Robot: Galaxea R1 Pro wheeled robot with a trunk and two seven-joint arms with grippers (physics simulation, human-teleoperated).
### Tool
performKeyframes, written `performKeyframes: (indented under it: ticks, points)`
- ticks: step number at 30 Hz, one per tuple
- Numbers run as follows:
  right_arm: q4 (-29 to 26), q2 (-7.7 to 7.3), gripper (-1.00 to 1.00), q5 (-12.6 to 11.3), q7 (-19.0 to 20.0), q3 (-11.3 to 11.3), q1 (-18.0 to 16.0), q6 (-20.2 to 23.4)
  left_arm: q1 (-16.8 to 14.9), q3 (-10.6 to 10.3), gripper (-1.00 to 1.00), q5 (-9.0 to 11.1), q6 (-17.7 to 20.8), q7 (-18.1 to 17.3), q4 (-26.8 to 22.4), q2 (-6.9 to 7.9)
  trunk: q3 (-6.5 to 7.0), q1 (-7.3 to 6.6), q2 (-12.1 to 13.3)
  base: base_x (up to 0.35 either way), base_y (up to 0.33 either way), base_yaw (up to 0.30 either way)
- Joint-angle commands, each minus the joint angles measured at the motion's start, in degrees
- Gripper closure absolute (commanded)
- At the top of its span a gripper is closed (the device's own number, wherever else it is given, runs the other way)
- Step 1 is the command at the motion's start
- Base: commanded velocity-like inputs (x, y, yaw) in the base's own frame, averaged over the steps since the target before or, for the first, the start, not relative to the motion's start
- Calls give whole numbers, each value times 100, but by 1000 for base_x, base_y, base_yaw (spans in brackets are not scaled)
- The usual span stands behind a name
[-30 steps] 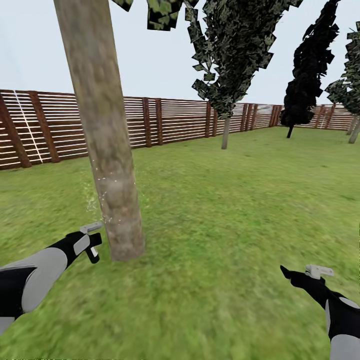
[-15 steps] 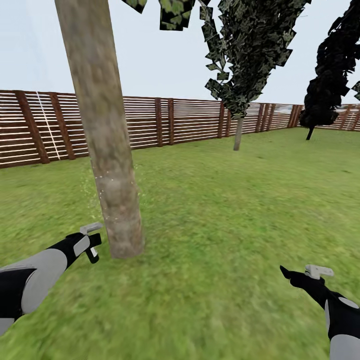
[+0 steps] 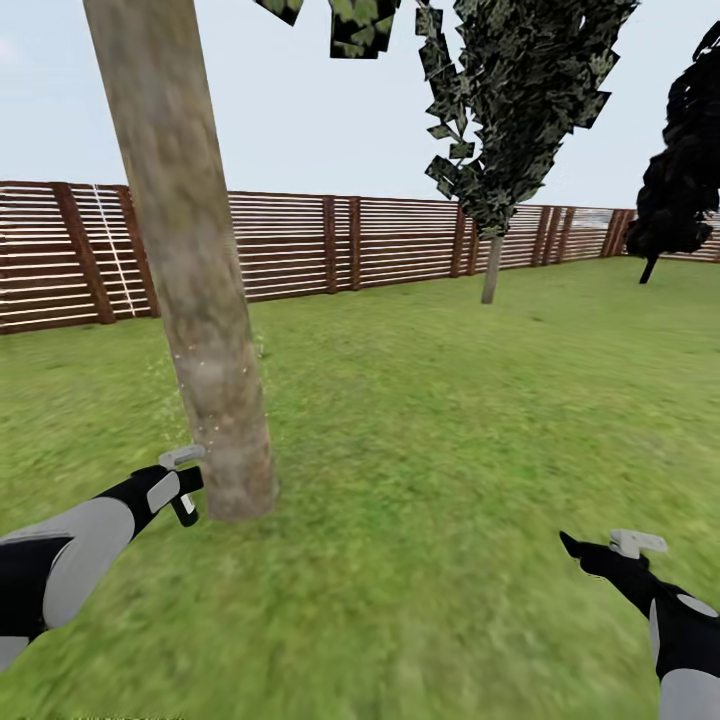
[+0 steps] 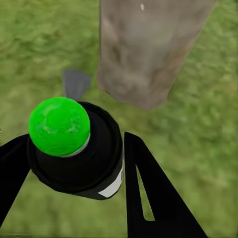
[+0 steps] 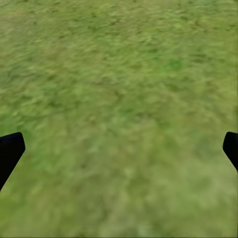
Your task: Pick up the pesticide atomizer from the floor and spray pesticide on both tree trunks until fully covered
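Note:
A thick pale grey-brown tree trunk (image 3: 190,280) rises from the lawn close ahead on the left. Faint whitish pesticide speckles (image 3: 190,352) dot its lower part. My left gripper (image 3: 186,487) is just left of the trunk's base, shut on the pesticide atomizer (image 3: 184,500). In the left wrist view the atomizer (image 4: 74,153) is a black body with a green round cap between my black fingers (image 4: 148,198), and the trunk (image 4: 148,49) stands right beyond it. My right gripper (image 3: 585,552) hangs low on the right over bare grass, open, with its fingertips (image 5: 10,151) wide apart.
A brown slatted fence (image 3: 380,240) rings the lawn at the back. A farther tree (image 3: 491,270) with a dark patchy crown stands by the fence, and a black-leaved tree (image 3: 680,190) at the far right. Open grass (image 3: 450,430) lies between.
The whole picture has shifted: the far trees and fence slid right and the near trunk a little left, so the camera turned. Both arms keep their places in the view.

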Motion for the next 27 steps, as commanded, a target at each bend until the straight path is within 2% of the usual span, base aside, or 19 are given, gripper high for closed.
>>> performKeyframes:
  ticks: [1,12,21,27]
  points:
    - [3,0,-100,0,-2,0,0,-3,0,-3,100,-2,0,0,-1,1,0,0,0,115,-315,253]
    - [4,0,-100,1,-4,0,0,-3,0,-3,100,-2,0,0,-1,5,0,0,0,88,-317,247]
    - [4,0,-100,2,-4,0,0,-4,0,-3,100,-2,-8,0,-1,5,0,0,0,81,-319,42]
    - [4,0,-100,5,-4,0,1,-4,0,-2,100,-2,-9,0,-1,18,0,0,0,110,-316,232]
